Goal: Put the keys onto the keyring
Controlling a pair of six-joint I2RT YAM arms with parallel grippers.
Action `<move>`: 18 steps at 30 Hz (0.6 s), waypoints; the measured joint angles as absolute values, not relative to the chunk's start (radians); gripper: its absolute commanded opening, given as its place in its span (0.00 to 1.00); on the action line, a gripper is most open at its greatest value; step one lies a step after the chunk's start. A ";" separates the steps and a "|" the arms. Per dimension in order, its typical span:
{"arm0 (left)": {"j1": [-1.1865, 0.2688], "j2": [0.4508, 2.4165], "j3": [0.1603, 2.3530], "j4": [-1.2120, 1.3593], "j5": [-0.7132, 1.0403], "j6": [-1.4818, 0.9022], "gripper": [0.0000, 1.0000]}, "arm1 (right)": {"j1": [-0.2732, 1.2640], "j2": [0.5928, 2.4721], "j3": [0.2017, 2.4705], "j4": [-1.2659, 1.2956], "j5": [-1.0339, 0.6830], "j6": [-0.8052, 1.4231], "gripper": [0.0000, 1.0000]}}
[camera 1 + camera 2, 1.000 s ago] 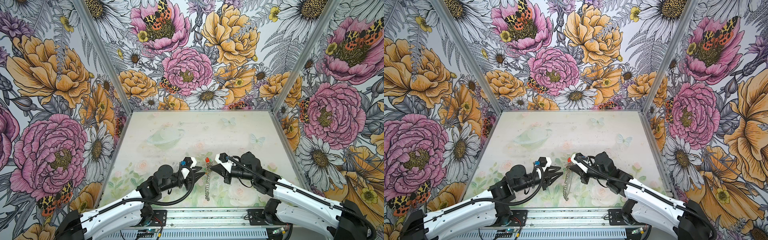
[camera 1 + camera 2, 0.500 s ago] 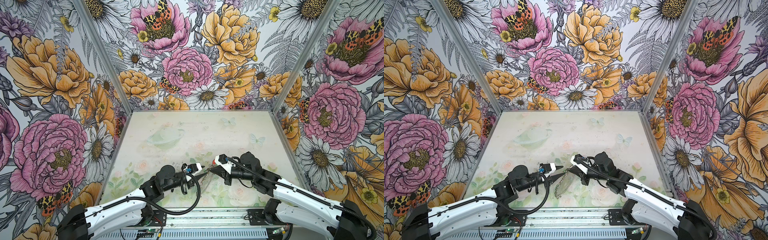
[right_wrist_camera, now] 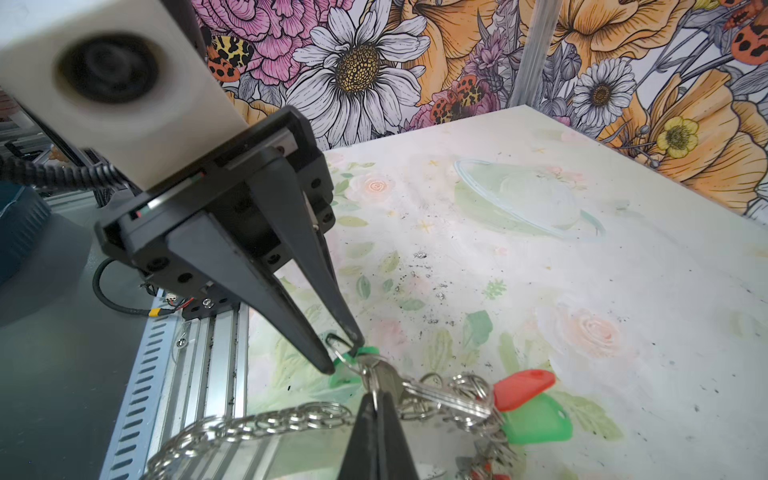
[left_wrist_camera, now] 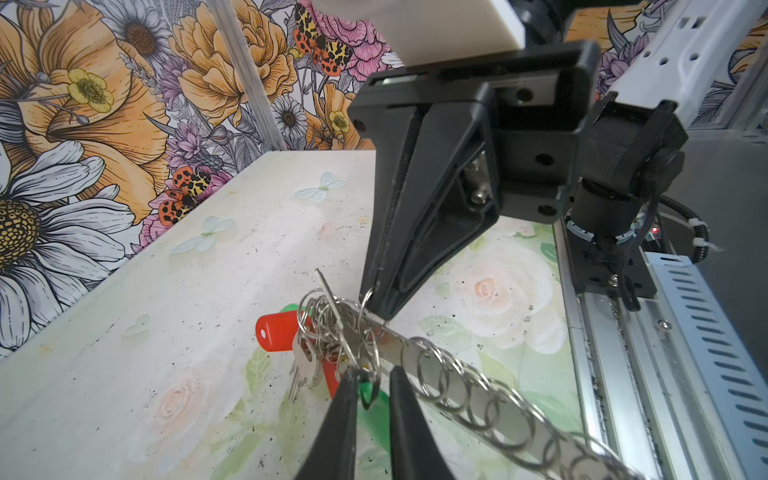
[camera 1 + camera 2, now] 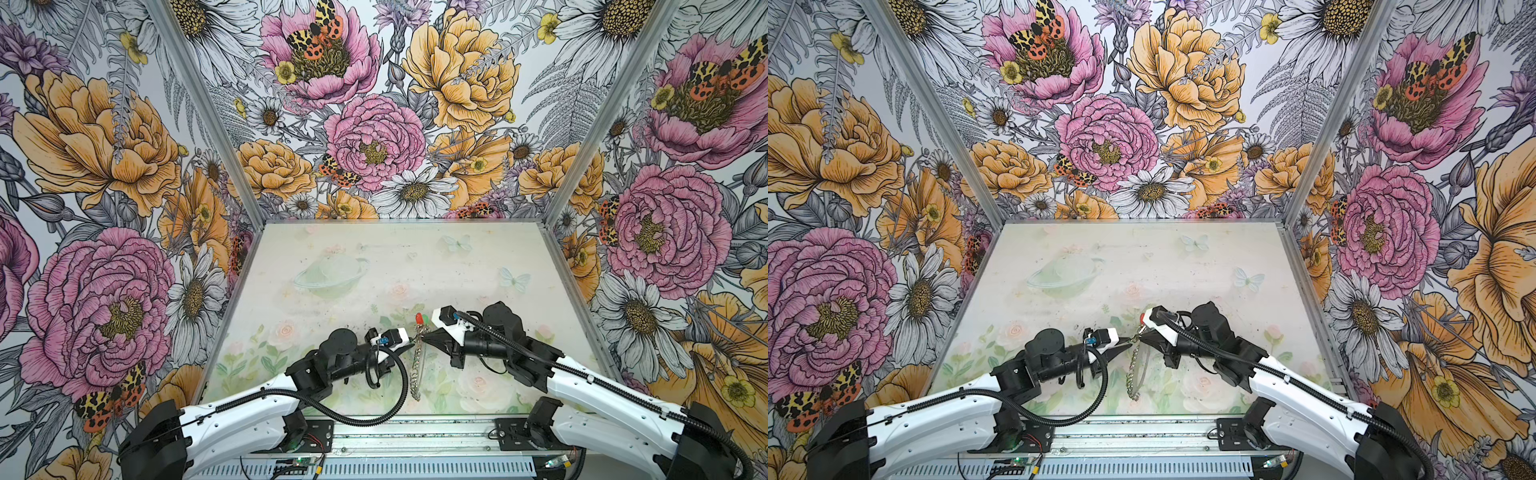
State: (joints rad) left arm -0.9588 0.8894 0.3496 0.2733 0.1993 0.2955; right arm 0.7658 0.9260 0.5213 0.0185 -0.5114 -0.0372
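Up front, left gripper (image 4: pixel 374 375) has closed in around the keys (image 4: pixel 277 331) (grip unclear); right gripper (image 3: pixel 376 400) clamps the keyring (image 4: pixel 465 392)

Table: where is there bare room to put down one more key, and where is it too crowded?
The far half of the table is bare, from the back wall down to the keys. The strips along the left wall and the right wall are bare too. The near middle is crowded: left gripper and right gripper meet at the keyring, where the keys bunch.
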 measured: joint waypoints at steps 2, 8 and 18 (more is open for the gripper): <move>-0.959 0.898 0.350 0.273 0.199 0.296 0.12 | 0.763 0.920 0.521 0.029 -0.517 -0.030 0.00; -0.959 0.925 0.350 0.269 0.213 0.294 0.12 | 0.742 0.904 0.521 0.072 -0.525 0.000 0.00; -0.960 0.880 0.349 0.254 0.207 0.268 0.26 | 0.729 0.925 0.521 0.114 -0.547 0.018 0.00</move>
